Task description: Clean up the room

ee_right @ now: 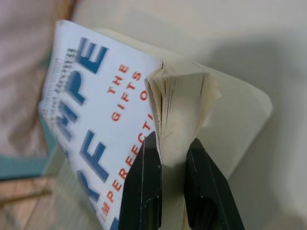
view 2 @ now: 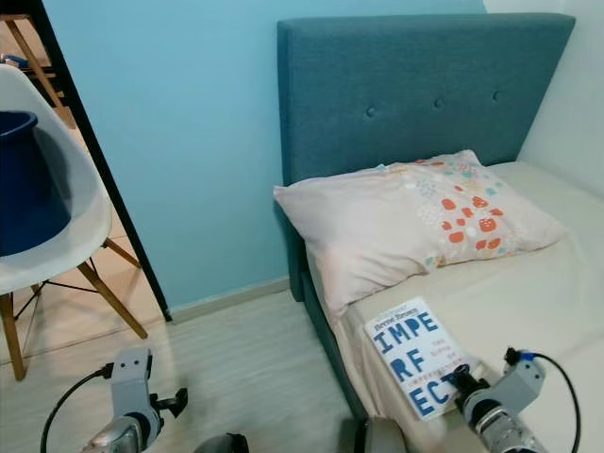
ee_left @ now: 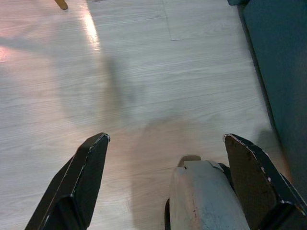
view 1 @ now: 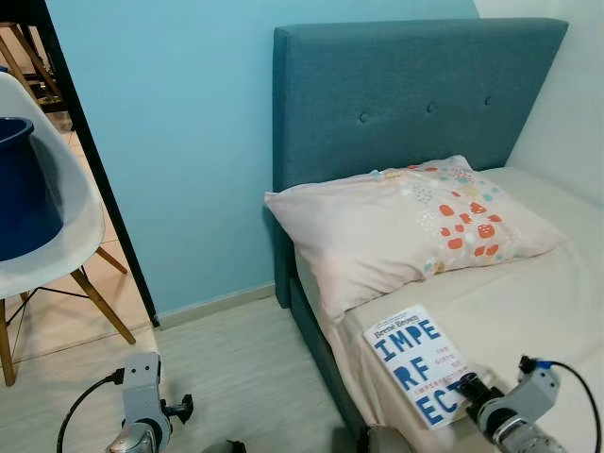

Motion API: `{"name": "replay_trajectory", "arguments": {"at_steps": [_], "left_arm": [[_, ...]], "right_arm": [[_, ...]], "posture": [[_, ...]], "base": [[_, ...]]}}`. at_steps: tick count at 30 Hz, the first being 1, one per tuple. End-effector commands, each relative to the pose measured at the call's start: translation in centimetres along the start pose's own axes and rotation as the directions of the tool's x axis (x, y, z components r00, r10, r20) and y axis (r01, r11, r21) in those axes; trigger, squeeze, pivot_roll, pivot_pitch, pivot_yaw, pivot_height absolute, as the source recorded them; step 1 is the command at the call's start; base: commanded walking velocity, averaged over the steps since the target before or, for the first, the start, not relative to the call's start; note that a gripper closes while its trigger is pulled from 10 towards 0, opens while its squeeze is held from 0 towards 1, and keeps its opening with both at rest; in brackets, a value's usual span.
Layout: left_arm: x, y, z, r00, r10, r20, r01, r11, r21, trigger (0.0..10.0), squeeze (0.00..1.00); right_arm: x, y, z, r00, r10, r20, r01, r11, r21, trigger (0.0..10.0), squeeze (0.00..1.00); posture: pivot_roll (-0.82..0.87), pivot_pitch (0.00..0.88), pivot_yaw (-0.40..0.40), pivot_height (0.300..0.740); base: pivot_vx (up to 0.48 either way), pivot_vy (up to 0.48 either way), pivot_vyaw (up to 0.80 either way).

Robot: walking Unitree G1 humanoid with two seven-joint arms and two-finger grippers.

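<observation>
A: Walls?
B: Light blue wall (view 1: 179, 142) behind the bed; white wall (view 1: 566, 123) at the right.

A: Floor?
B: Pale wood-grain planks (view 1: 236, 377), with a bright glare streak in the left wrist view.

A: Furniture?
B: Bed with teal buttoned headboard (view 1: 415, 94), cream sheet (view 1: 547, 302), one patterned pillow (view 1: 415, 231). White shell chair (view 1: 57, 226) on wooden legs, left, beside a dark door frame (view 1: 94, 160).

pillow (view 1: 406, 226) on bed (view 1: 528, 311) by headboard (view 1: 406, 94) | book (view 1: 420, 363) in front | chair (view 1: 47, 226) far L
</observation>
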State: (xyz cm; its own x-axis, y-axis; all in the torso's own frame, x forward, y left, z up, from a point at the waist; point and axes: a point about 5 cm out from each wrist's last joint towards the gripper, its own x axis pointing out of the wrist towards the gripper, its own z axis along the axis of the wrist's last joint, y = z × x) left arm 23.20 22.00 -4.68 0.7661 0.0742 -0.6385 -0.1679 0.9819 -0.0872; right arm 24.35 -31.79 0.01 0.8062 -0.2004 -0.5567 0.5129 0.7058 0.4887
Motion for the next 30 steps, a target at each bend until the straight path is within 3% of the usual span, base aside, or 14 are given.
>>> {"name": "replay_trajectory", "arguments": {"at_steps": [1,4,6,9,13,14,18,19,20,30], "left_arm": [[-0.1,0.2,-0.3,1.000,0.001,-0.006,-0.001,1.000,0.010,10.0,0.00],[-0.1,0.2,-0.3,1.000,0.002,-0.005,-0.002,1.000,0.009,10.0,0.00],[-0.1,0.2,-0.1,1.000,0.002,0.004,-0.002,1.000,0.008,10.0,0.00],[-0.1,0.3,-0.1,1.000,0.002,0.010,-0.002,1.000,0.009,10.0,0.00],[-0.2,0.6,-0.2,1.000,0.005,0.009,-0.005,1.000,0.017,10.0,0.00],[-0.3,0.7,-0.3,1.000,0.007,0.005,-0.007,1.000,0.021,10.0,0.00],[-0.3,0.8,-0.4,1.000,0.007,0.002,-0.007,1.000,0.024,10.0,0.00],[-0.3,0.8,-0.4,1.000,0.006,0.001,-0.006,1.000,0.026,10.0,0.00],[-0.3,0.8,-0.4,1.000,0.004,0.000,-0.004,1.000,0.028,10.0,0.00],[-0.2,0.4,-0.3,1.000,-0.006,0.000,0.006,1.000,0.031,10.0,0.00]], "right_arm": [[0.0,-0.2,1.0,0.999,-0.019,0.046,0.019,1.000,-0.008,10.0,0.00],[0.2,0.7,1.7,0.997,0.008,0.080,-0.009,1.000,0.005,10.0,0.00],[0.7,1.9,1.3,0.996,0.049,0.068,-0.049,0.999,-0.001,10.0,0.00],[0.9,2.5,0.6,0.998,0.062,0.030,-0.061,0.998,-0.024,10.0,0.00],[0.9,2.7,-0.3,0.997,0.069,-0.019,-0.070,0.997,-0.042,10.0,0.05],[0.9,2.7,-0.4,0.997,0.070,-0.023,-0.070,0.996,-0.046,10.0,0.16],[0.9,2.6,-0.4,0.998,0.067,-0.022,-0.068,0.996,-0.049,10.0,0.16],[0.8,2.1,0.0,1.000,0.026,0.002,-0.026,0.996,-0.083,10.0,0.64],[0.7,1.6,0.9,0.999,-0.013,0.046,0.018,0.994,-0.107,10.0,1.00],[0.1,0.3,3.8,0.978,-0.118,0.171,0.150,0.970,-0.189,10.0,1.00]], "posture": [[0.07,0.000,-0.031,0.580],[0.07,0.000,-0.030,0.580],[0.09,0.000,-0.030,0.580],[0.09,0.000,-0.027,0.580],[0.09,0.000,-0.023,0.580],[0.09,0.000,-0.019,0.580],[0.09,0.000,-0.019,0.580],[0.09,0.000,-0.015,0.580],[0.09,0.000,-0.012,0.580],[0.07,0.000,-0.010,0.580]], "base": [[0.000,0.000,0.00],[0.000,0.000,0.00],[0.000,0.000,0.00],[0.000,0.000,0.00],[0.000,0.000,0.00],[0.000,0.000,0.00],[0.000,0.000,0.00],[0.000,0.000,0.00],[0.000,0.000,0.00],[0.000,0.000,0.00]]}}
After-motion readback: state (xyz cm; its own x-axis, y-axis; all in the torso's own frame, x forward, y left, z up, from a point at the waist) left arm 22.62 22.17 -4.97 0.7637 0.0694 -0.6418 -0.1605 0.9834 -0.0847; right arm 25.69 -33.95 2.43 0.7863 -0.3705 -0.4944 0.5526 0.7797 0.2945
